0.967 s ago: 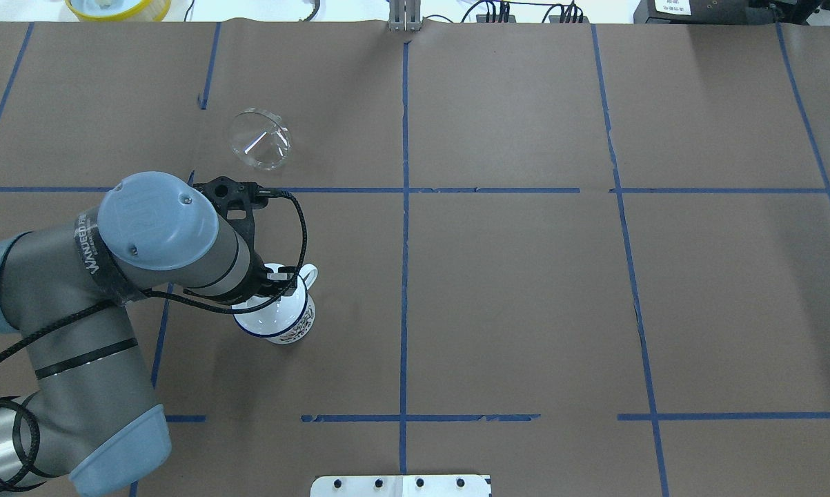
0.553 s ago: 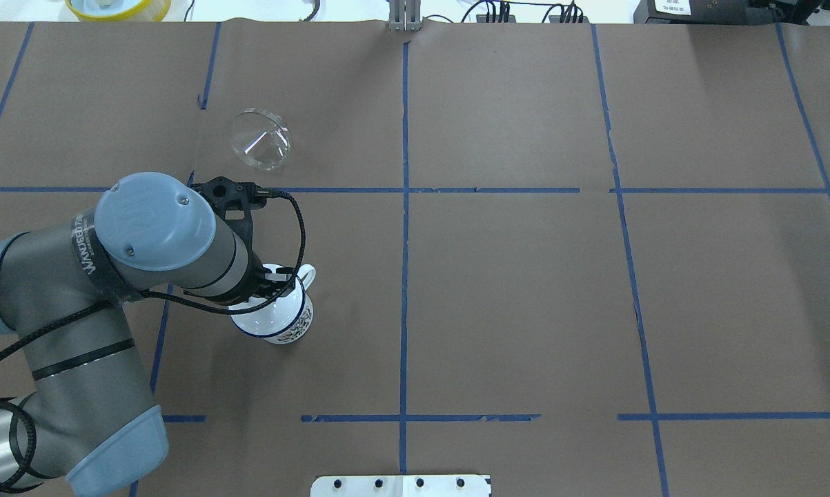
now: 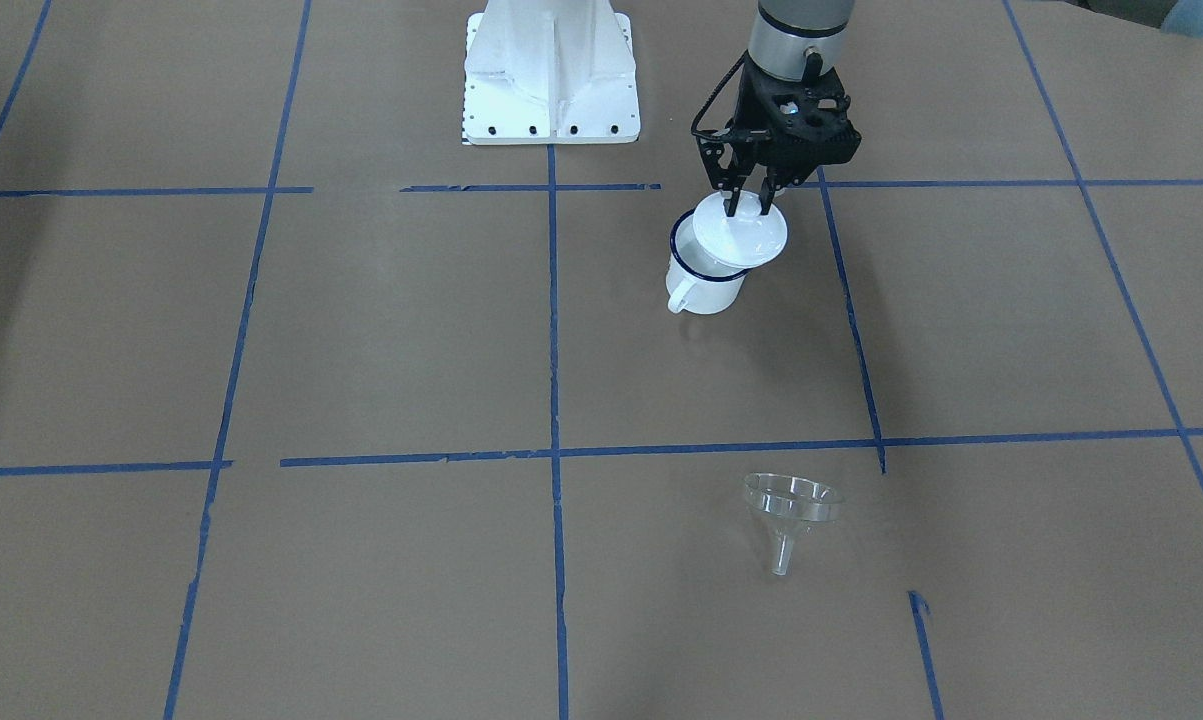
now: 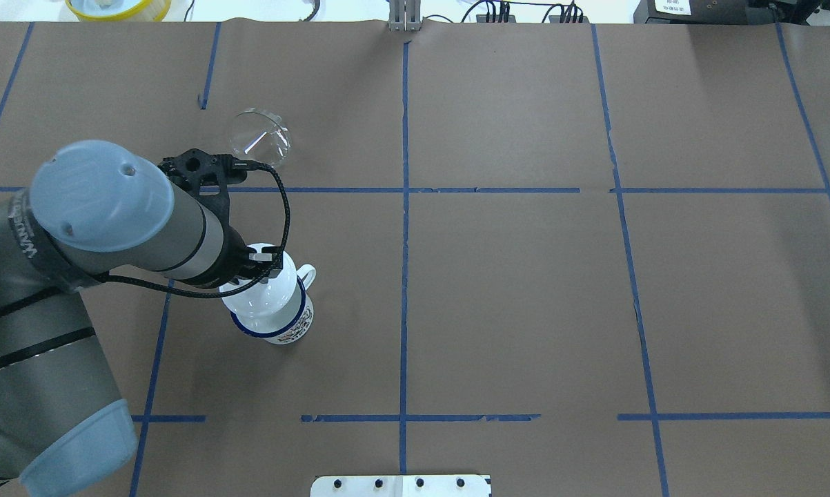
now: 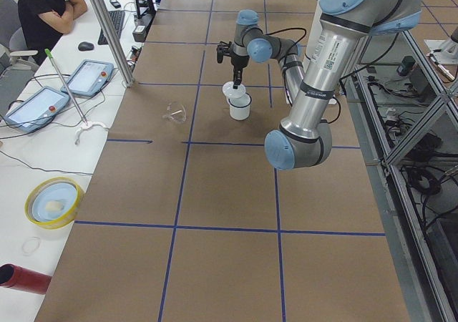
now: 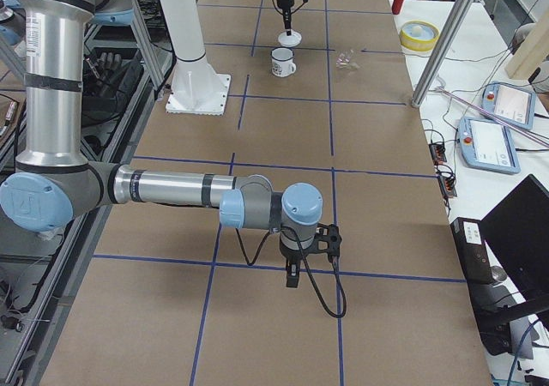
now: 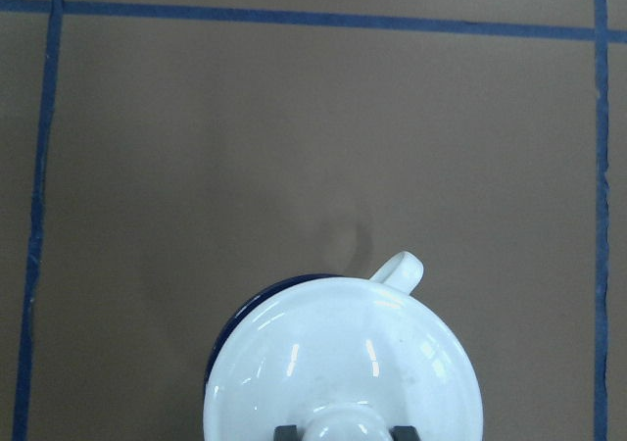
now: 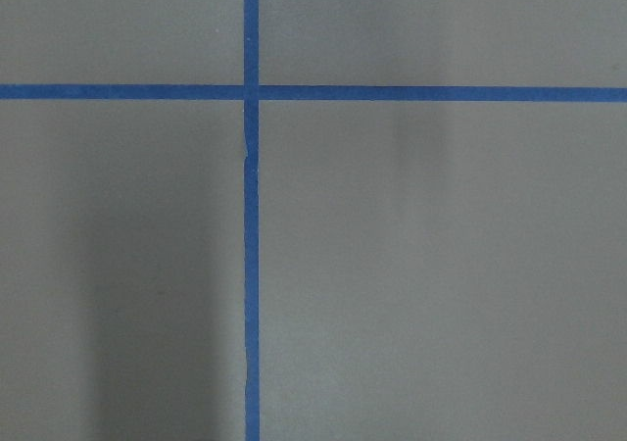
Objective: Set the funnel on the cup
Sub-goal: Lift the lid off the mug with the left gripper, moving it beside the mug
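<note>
My left gripper [image 3: 748, 205] is shut on the knob of a round white lid [image 3: 739, 234] and holds it just above the cup [image 3: 706, 283], a white enamel mug with a dark blue rim and a loop handle. In the left wrist view the lid [image 7: 343, 363] covers most of the cup, and only its handle [image 7: 400, 269] and a bit of rim show. The clear funnel [image 4: 259, 140] lies on the table beyond the cup, apart from it; it also shows in the front view [image 3: 791, 505]. My right gripper [image 6: 292, 279] hangs over bare table far away; I cannot tell its state.
The white robot base plate [image 3: 551, 70] stands at the table's near edge. A yellow bowl [image 4: 118, 7] and a metal post [image 4: 404, 17] sit past the far edge. Operator tablets [image 5: 43, 107] lie on the side desk. Brown paper with blue tape lines covers the table.
My left arm has risen and drawn back to the left, and the white lid has come up off the cup in its grip. The cup and funnel have not moved.
</note>
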`<state>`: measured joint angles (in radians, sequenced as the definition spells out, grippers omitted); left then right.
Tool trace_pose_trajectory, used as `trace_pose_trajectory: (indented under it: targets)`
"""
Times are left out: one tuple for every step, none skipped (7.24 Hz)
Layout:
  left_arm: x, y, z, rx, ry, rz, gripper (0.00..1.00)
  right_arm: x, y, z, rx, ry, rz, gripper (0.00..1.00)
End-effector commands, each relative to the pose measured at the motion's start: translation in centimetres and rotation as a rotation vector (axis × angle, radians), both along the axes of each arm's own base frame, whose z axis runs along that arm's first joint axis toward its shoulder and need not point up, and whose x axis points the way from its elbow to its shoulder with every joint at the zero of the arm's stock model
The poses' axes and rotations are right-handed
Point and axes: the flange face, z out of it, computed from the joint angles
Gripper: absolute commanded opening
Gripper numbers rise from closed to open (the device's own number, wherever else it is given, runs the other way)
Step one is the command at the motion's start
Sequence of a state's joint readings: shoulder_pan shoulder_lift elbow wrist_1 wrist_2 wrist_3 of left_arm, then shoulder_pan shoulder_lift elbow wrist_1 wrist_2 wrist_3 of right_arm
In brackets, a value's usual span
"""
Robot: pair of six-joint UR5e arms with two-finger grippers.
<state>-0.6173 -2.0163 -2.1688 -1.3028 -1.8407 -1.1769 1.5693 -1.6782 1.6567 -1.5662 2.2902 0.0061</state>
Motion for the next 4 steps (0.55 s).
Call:
trace_pose_trajectory:
  targets:
    - [-2.8,-1.6,2.8,0.079,-0.085,0.064,0.0,0.0,0.0,0.0,0.0,0.0,0.0,1.0]
    - [-2.9,-1.6,5.2,0.076,-0.119,0.088,0.0,0.0,0.0,0.0,0.0,0.0,0.0,1.0]
    - [-2.8,-1.6,8.0,0.084,-0.105,0.08,0.0,0.0,0.0,0.0,0.0,0.0,0.0,1.0]
    - [-2.3,-1.9,11.0,0.083,-0.07,0.055,0.0,0.0,0.0,0.0,0.0,0.0,0.0,1.0]
